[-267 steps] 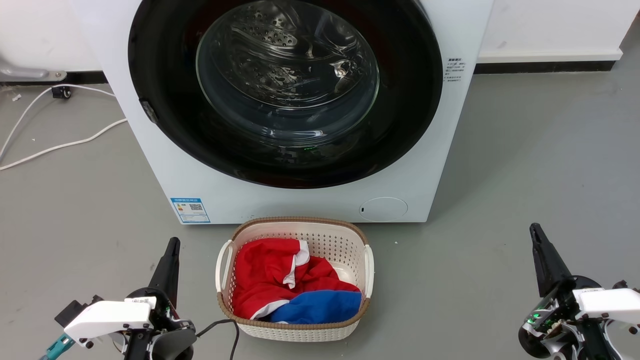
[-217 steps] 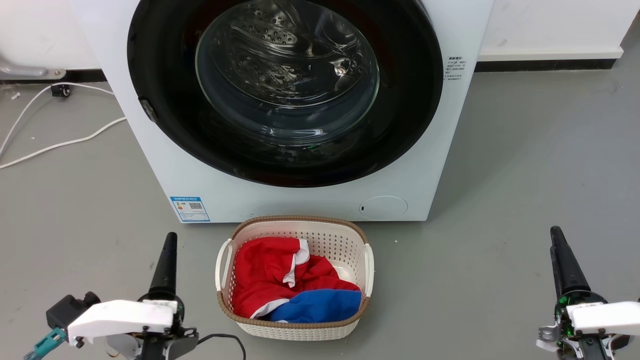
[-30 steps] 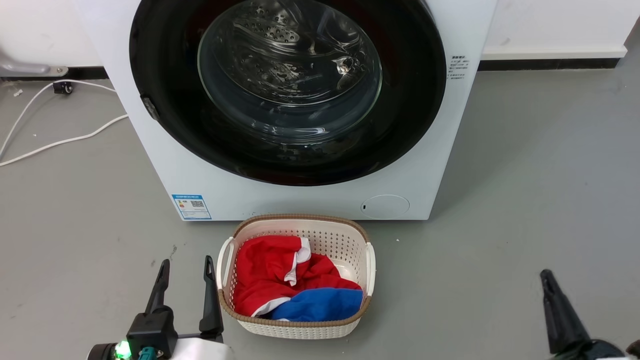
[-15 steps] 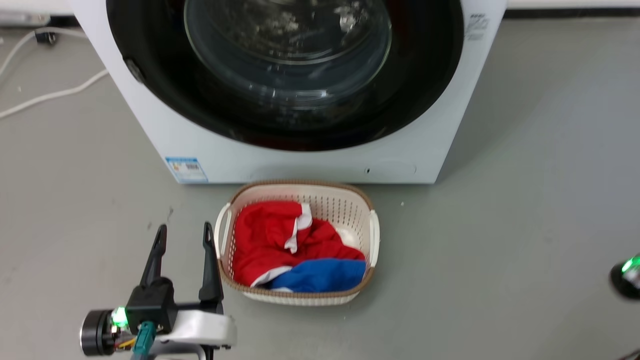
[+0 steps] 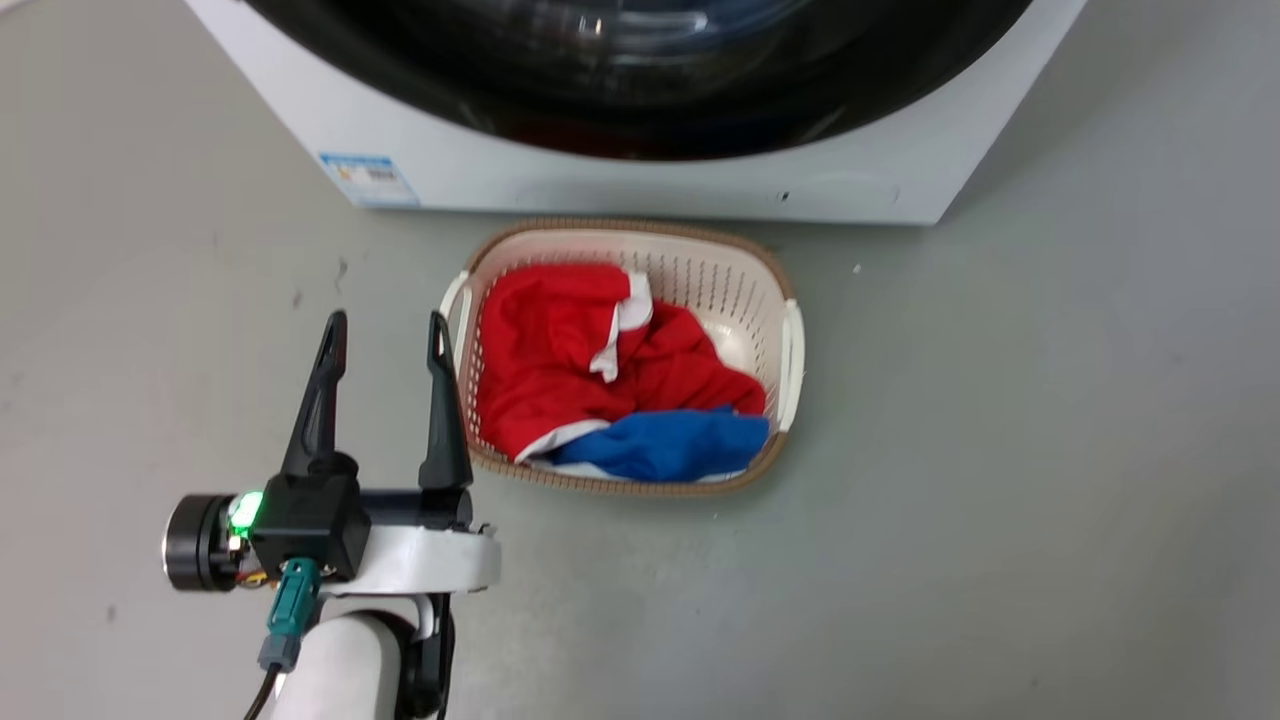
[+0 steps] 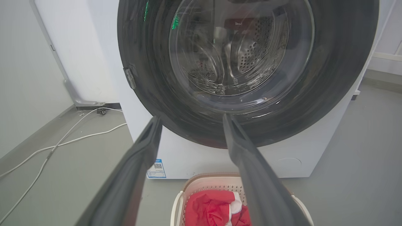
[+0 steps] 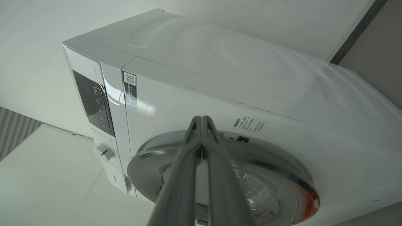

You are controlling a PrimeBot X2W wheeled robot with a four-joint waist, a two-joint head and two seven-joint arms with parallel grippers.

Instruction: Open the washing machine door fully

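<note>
In the head view the big white boxy washing machine (image 5: 600, 185) stands at 12 o'clock, its large round glossy black door (image 5: 640, 90) set flat in its front. Directly before it on the grey floor (image 5: 1000, 500) sits the cream perforated plastic basket (image 5: 790, 350). A red-and-white garment (image 5: 560, 340) lies in it toward 10 o'clock and a blue cloth (image 5: 670, 440) toward 5 o'clock. The small blue label sticker (image 5: 367, 178) sits low on the machine's front, at 11 o'clock from the basket. The left gripper (image 5: 387, 320) is at 8 o'clock, just beside the basket's left rim. In the left wrist view a thin white cable (image 6: 62, 142) lies on the floor at 9 o'clock, left of the machine.
</note>
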